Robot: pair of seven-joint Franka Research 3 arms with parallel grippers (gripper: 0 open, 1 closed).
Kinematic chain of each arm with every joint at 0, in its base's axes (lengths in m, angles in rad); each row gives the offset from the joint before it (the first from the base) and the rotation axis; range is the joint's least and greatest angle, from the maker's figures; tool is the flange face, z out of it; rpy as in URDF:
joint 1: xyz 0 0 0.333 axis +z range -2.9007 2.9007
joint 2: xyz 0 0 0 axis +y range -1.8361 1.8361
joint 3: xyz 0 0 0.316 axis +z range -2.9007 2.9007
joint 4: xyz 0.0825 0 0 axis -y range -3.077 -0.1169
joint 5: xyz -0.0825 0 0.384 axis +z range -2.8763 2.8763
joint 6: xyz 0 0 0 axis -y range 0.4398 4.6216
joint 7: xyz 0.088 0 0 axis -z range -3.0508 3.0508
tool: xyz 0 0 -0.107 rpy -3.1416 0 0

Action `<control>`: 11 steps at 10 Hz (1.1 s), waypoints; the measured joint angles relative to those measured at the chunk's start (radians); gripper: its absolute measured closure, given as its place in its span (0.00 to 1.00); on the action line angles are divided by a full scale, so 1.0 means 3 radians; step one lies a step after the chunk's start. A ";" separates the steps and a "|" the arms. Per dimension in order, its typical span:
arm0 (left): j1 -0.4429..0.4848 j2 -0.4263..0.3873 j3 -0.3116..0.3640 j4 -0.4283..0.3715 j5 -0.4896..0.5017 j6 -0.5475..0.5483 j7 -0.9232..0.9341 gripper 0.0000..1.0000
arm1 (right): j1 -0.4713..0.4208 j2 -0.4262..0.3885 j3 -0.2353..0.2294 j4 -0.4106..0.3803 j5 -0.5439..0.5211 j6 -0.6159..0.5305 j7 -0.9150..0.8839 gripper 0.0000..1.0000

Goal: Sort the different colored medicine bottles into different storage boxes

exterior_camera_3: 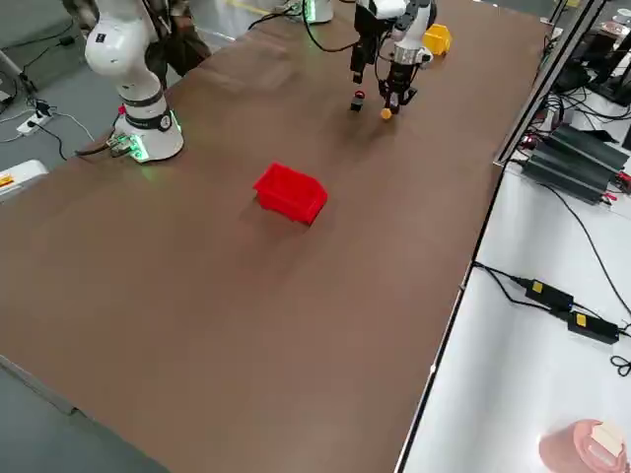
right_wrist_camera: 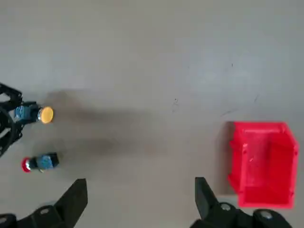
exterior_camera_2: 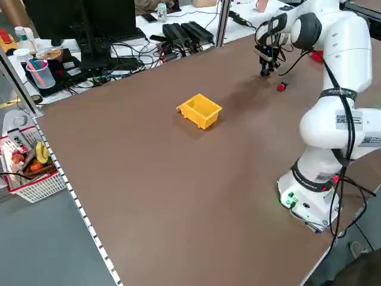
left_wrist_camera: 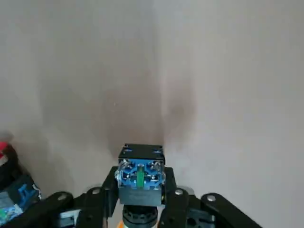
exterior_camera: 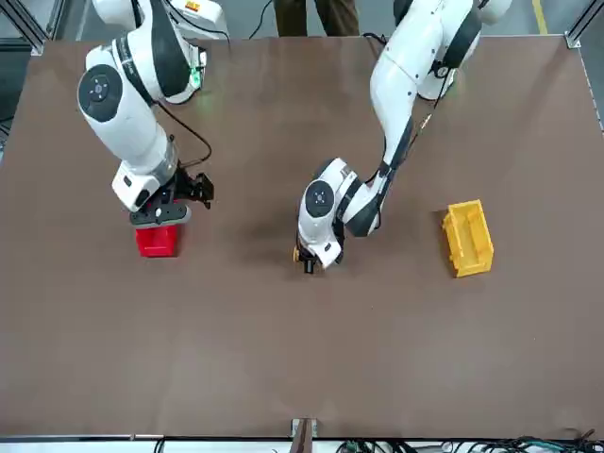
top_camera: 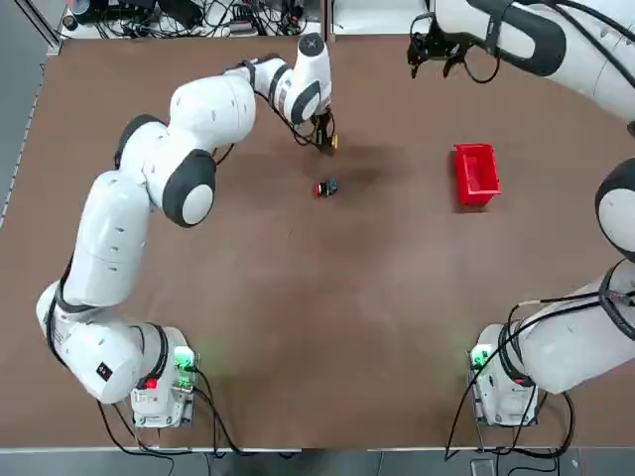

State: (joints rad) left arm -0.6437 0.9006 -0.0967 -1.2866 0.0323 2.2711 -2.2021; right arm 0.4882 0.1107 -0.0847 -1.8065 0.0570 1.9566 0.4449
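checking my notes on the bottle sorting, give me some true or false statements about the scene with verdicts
1. The left gripper holds the yellow-capped bottle between its fingers. True.
2. The red-capped bottle is inside the red bin. False: it lies on the table, outside the bin.
3. The right gripper's fingers are shut. False: they stand open with nothing between them, near the red bin.
4. The yellow bin holds no bottle. True.

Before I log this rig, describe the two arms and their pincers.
Both arms are white and rounded with dark grey joint bands. Black cables run along them. The left pincer and right pincer are black, with two fingers and silvery screws.
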 joint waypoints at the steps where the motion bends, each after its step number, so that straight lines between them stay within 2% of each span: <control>1: 0.0071 -0.0113 0.0005 0.0000 0.0002 -0.0133 0.0131 0.59 | 0.0068 0.0010 0.0001 -0.0002 0.0002 0.0053 0.0490 0.00; 3: 0.0353 -0.0465 0.0019 -0.0127 0.0017 -0.0558 0.0579 0.59 | 0.0238 0.0067 0.0002 -0.0022 0.0001 0.0201 0.1474 0.00; 4: 0.0587 -0.0697 0.0016 -0.0349 0.0021 -0.0642 0.0934 0.59 | 0.0307 0.0106 0.0003 -0.0028 0.0002 0.0243 0.1878 0.00; 6: 0.1102 -0.1206 0.0005 -0.1029 0.0023 -0.0664 0.1687 0.59 | 0.0491 0.0221 0.0004 -0.0030 0.0001 0.0305 0.2659 0.00; 8: 0.1536 -0.1605 0.0007 -0.1691 0.0024 -0.0625 0.2243 0.59 | 0.0761 0.0450 0.0008 0.0025 -0.0007 0.0439 0.3435 0.00; 11: 0.2130 -0.2036 0.0008 -0.2492 0.0123 -0.0330 0.3005 0.59 | 0.1005 0.1011 0.0007 0.0436 -0.0008 0.0496 0.4180 0.00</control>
State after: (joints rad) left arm -0.0048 0.2896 -0.0944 -2.0344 0.0693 2.1721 -1.3005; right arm 0.7895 0.4141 -0.0825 -1.6757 0.0546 2.1054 1.6988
